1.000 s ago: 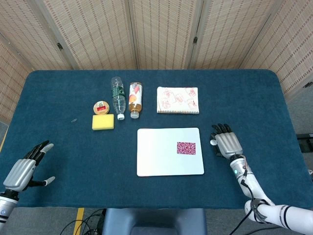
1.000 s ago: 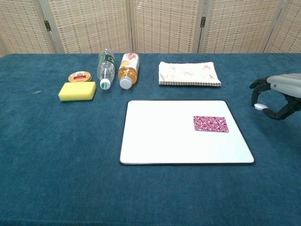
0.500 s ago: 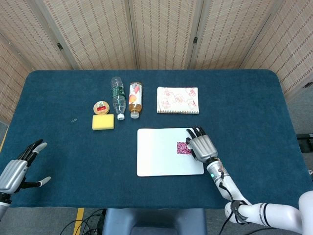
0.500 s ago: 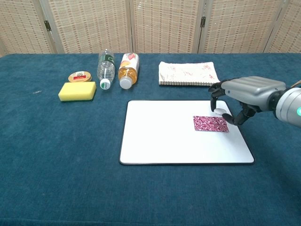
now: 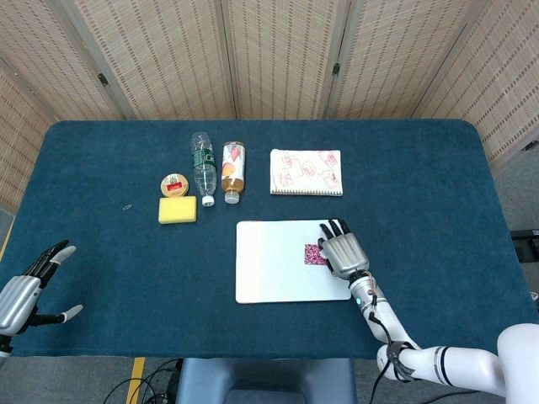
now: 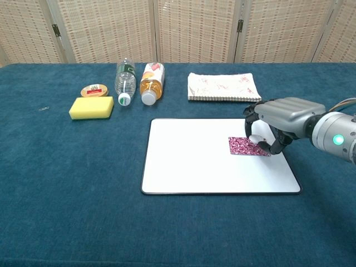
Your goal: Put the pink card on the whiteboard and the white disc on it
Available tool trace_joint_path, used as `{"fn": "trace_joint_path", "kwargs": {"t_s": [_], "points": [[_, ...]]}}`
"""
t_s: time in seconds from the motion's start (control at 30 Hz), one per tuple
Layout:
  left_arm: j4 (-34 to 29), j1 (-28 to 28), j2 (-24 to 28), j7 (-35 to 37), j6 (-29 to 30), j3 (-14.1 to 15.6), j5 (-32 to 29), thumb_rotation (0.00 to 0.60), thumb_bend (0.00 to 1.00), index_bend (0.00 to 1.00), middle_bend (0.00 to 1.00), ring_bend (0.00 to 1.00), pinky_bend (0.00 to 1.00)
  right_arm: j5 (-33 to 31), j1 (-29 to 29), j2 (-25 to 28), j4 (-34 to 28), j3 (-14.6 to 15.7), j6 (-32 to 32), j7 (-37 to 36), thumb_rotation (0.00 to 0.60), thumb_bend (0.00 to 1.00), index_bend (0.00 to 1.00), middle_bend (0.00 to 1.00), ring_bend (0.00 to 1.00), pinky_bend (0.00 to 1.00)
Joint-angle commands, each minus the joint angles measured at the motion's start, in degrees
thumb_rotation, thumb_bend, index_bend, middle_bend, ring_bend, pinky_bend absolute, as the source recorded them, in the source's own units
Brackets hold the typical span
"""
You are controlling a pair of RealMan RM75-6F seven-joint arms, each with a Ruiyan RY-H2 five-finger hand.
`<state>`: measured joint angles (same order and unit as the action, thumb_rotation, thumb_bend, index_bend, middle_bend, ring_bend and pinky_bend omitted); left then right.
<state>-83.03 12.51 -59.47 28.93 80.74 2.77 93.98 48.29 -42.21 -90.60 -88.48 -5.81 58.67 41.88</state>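
Note:
The whiteboard (image 5: 274, 273) (image 6: 194, 164) lies flat on the blue table. The pink patterned card (image 5: 312, 254) (image 6: 245, 147) rests on its right part. My right hand (image 5: 342, 250) (image 6: 278, 118) hovers over the card's right end and hides part of it in the head view. It pinches the small white disc (image 6: 255, 139) between thumb and a finger, just above the card's top right corner. My left hand (image 5: 24, 293) hangs open at the table's near left edge, holding nothing, and only the head view shows it.
At the back left sit a yellow sponge (image 5: 177, 209) (image 6: 91, 107), a round tin (image 5: 174, 183) (image 6: 94, 90), a lying water bottle (image 5: 203, 167) (image 6: 124, 79) and a juice bottle (image 5: 233, 171) (image 6: 151, 80). A patterned notebook (image 5: 306, 172) (image 6: 223, 87) lies behind the whiteboard.
My right hand carried the disc from the table right of the whiteboard leftward over the pink card and has sunk a little closer to it. My left hand rose a little.

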Motion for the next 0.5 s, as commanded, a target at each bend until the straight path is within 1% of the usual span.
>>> {"fn": "trace_joint_path", "kwargs": {"t_s": [0.03,0.07,0.1,0.2,0.27,0.37,0.47,0.5], "points": [[-0.07,0.06,-0.03,-0.20,-0.17,-0.01,-0.10,0.600,0.22,0.03,0.00,0.02,0.20,-0.29,-0.26,0.00,0.73,0.00,-1.30,-1.07,0.600,0.32,0.32,0.08,0.00,0.00],[-0.07,0.08,-0.05,-0.26,-0.23,-0.02,-0.14,0.600,0.22,0.03,0.00,0.02,0.20,-0.25,-0.36,-0.01,1.00,0.01,-1.66,-1.33,0.600,0.29,0.23,0.07,0.00,0.00],[-0.04,0.13,-0.08,-0.30,-0.36,-0.03,-0.20,0.600,0.22,0.03,0.00,0.02,0.20,-0.04,-0.50,0.00,1.29,0.06,-2.03,-1.60,0.600,0.28,0.17,0.07,0.00,0.00],[0.10,0.24,-0.11,-0.17,-0.88,-0.08,-0.63,0.600,0.22,0.03,0.00,0.02,0.20,0.81,-0.52,0.39,1.23,0.12,-2.17,-2.47,0.600,0.27,0.05,0.05,0.00,0.00],[0.18,0.26,-0.12,0.01,-1.07,-0.18,-0.96,0.600,0.22,0.03,0.00,0.02,0.20,1.33,-0.32,1.00,0.65,0.21,-1.95,-2.99,0.600,0.26,0.02,0.04,0.00,0.00],[0.23,0.22,-0.13,0.42,-0.85,-0.38,-1.13,0.600,0.22,0.03,0.00,0.02,0.20,3.24,0.81,2.88,-1.73,0.44,-0.44,-4.76,0.600,0.26,0.01,0.04,0.00,0.00],[0.17,0.12,-0.19,0.00,-0.56,-0.37,-0.94,0.600,0.22,0.03,0.00,0.02,0.20,7.78,3.46,5.76,-4.93,1.37,2.75,-8.66,0.600,0.25,0.01,0.04,0.00,0.00],[0.06,0.04,-0.21,-0.53,-0.47,-0.36,-0.94,0.600,0.22,0.03,0.00,0.02,0.20,10.19,4.93,6.97,-5.99,1.94,4.34,-11.05,0.600,0.24,0.01,0.04,0.00,0.00]]}}
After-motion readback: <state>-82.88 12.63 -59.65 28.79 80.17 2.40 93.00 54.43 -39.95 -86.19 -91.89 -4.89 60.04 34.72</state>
